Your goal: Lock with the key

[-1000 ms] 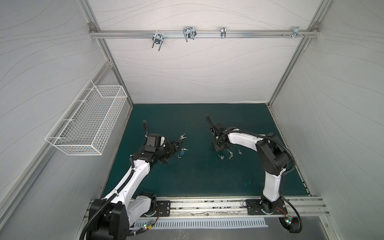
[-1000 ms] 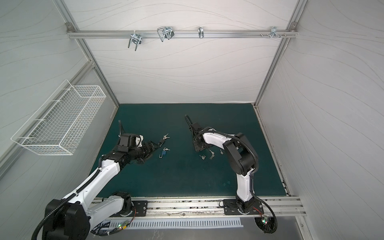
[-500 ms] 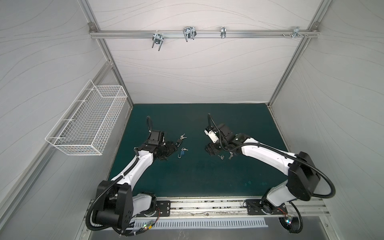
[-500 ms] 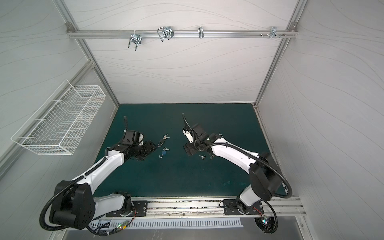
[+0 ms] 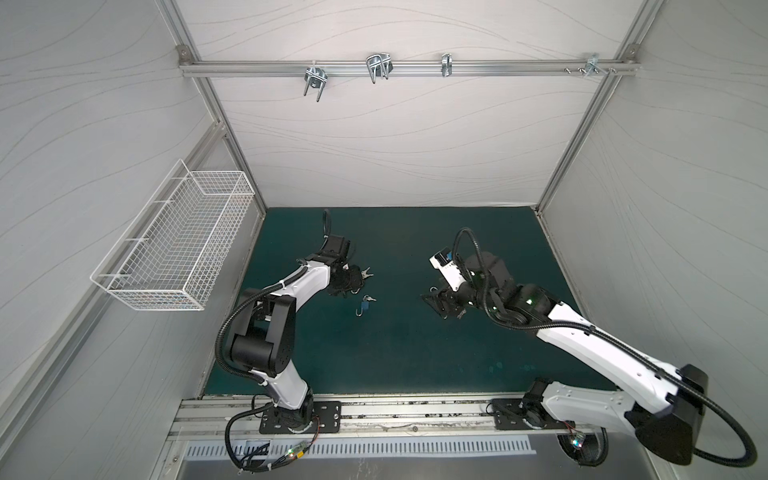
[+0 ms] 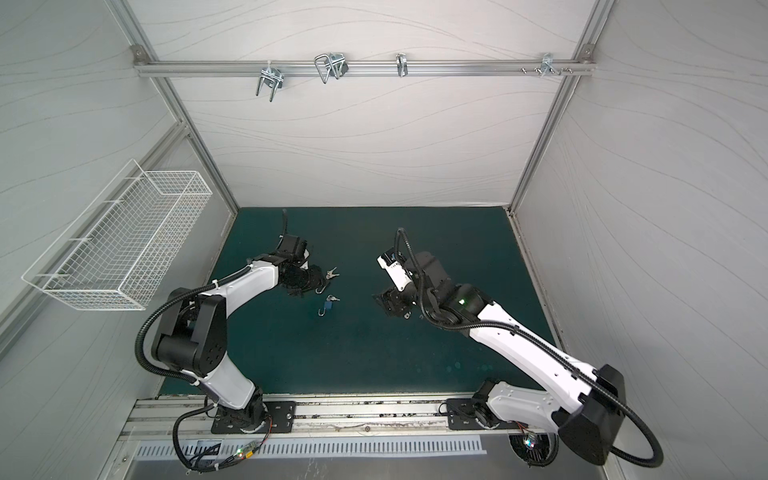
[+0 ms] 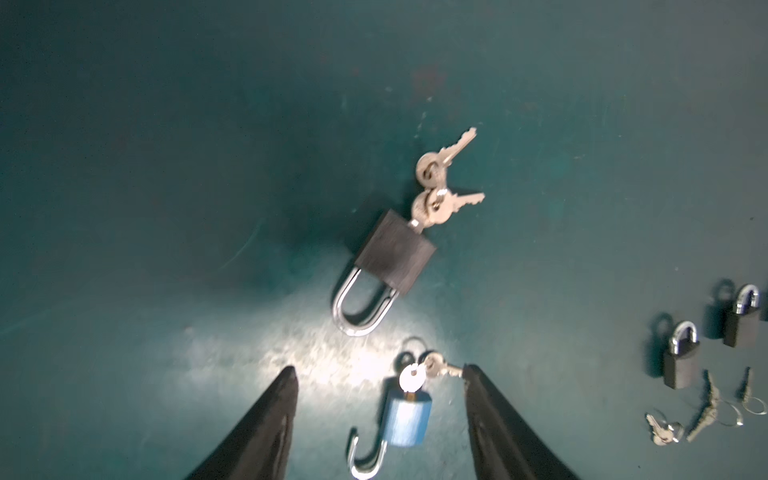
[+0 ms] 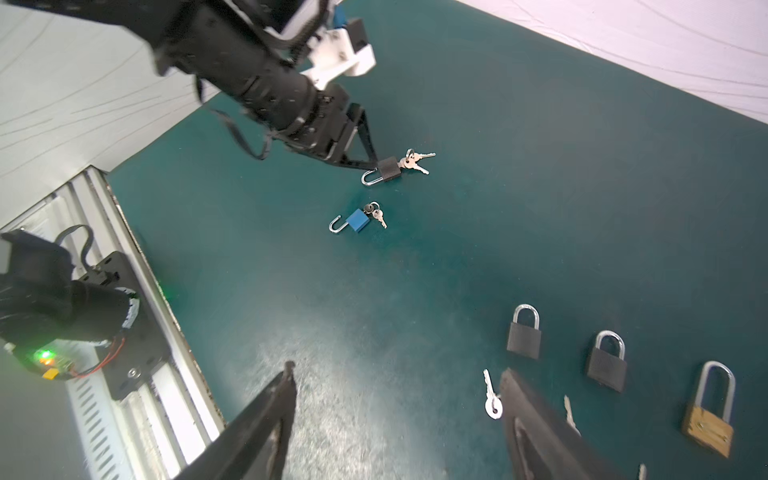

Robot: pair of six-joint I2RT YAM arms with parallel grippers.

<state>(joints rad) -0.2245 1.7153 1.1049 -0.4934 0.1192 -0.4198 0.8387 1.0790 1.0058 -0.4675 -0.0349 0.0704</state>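
Left gripper (image 7: 379, 369): I see jaws apart, nothing held, near black padlock (image 7: 395, 251).
Right gripper (image 8: 397, 368): jaws wide apart, empty, keys beside.

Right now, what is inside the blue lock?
A silver key is pushed into the blue lock; only its round head shows. A second key lies beside it. The first key's toothed part is hidden inside.

White panel walls (image 5: 374, 145) on an aluminium frame (image 5: 571, 137) enclose a teal mat (image 5: 395, 353), with 1 wire basket (image 5: 174, 245) and a hook-bearing rail (image 5: 498, 66).
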